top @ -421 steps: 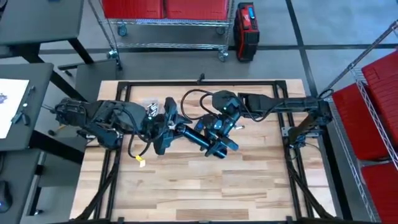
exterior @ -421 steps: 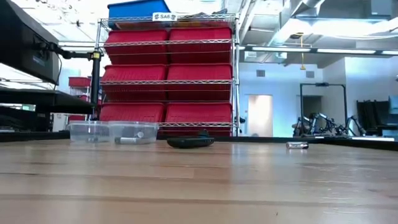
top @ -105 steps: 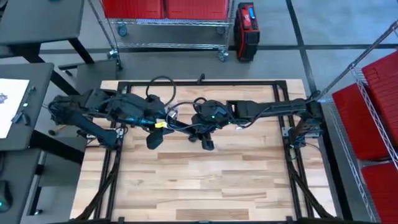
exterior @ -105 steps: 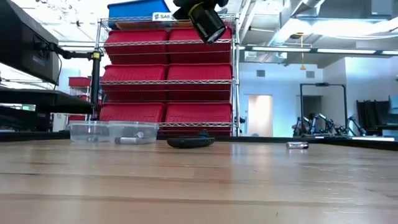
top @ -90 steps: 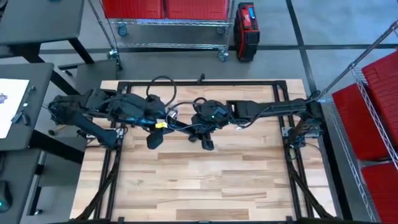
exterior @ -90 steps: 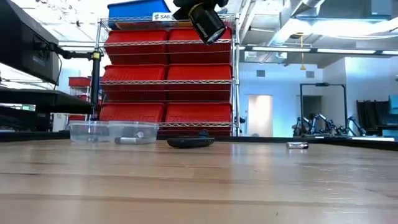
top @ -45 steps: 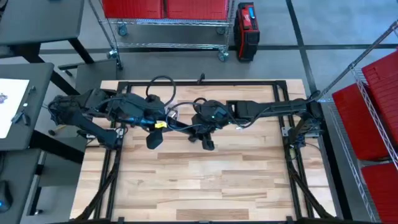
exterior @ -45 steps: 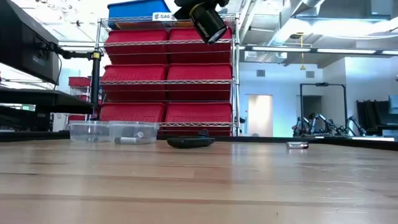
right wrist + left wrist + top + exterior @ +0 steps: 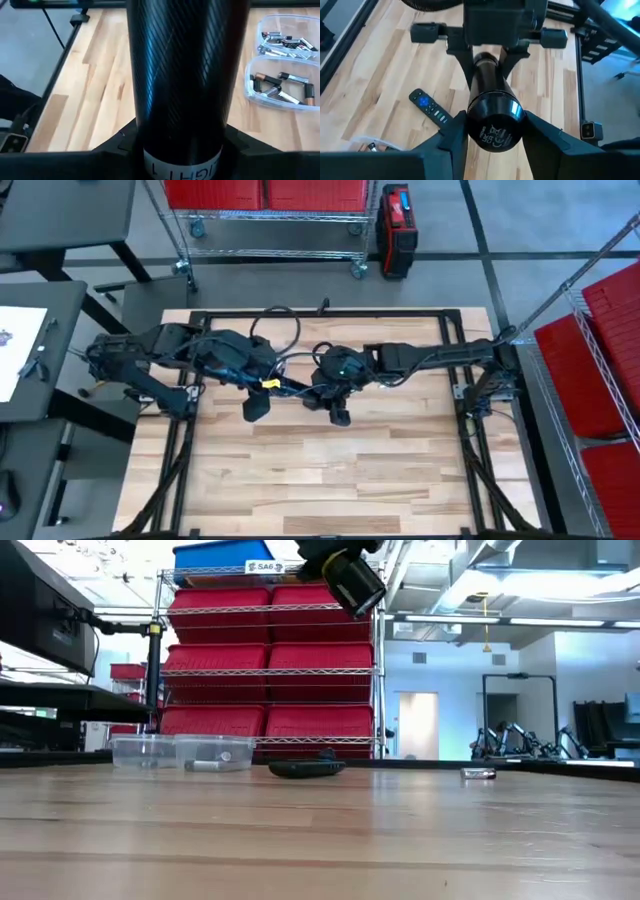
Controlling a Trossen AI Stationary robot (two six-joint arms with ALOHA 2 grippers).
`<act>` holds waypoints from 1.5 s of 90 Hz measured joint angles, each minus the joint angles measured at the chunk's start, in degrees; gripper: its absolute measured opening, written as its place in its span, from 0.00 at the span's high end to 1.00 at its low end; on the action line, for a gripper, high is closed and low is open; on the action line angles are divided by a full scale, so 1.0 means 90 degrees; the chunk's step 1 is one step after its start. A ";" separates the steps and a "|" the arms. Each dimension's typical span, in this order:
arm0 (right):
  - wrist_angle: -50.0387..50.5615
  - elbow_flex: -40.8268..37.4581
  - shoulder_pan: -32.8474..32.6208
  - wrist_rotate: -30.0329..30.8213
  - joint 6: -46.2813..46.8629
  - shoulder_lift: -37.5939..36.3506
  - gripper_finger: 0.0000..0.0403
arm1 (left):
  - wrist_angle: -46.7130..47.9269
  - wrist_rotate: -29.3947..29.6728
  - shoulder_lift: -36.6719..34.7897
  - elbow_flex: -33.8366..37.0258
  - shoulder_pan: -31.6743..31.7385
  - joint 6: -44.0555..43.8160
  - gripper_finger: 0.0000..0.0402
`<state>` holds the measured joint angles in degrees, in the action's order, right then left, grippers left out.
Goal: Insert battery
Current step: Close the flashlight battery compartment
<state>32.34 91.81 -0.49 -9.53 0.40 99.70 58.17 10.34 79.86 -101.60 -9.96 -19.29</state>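
From the left, my left gripper [image 9: 492,142] has its fingers pressed against the wide head of the black flashlight [image 9: 490,102], high above the middle of the wooden table [image 9: 330,470]. At the other end, my right gripper [image 9: 182,142] pinches the ribbed barrel. So both of us hold one flashlight, well off the table.

To do this well, I judge I should keep the barrel fixed with the right, turn or pull the head squarely along its axis, and not let the grip slip.

The batteries lie in two clear trays [image 9: 280,65] at the table's far left; a remote control [image 9: 431,107] lies below.

Against half a second ago, the flashlight's end sits further right in the low view, and in the high view my left arm has shifted slightly rightward.
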 joint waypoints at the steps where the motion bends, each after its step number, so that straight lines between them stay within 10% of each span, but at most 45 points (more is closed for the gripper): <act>1: -0.0001 0.0000 0.0000 -0.0013 0.0018 0.0000 0.67 | 0.0000 -0.0010 0.0015 0.0000 0.0002 -0.0001 0.67; 135: 0.1135 0.0352 0.0119 -0.2914 0.1971 -0.0012 0.67 | -0.0055 -0.1017 0.0616 0.0012 0.0027 0.1339 0.68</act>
<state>42.56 94.98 0.58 -35.76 18.14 99.59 57.67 1.18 85.41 -101.49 -9.72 -7.23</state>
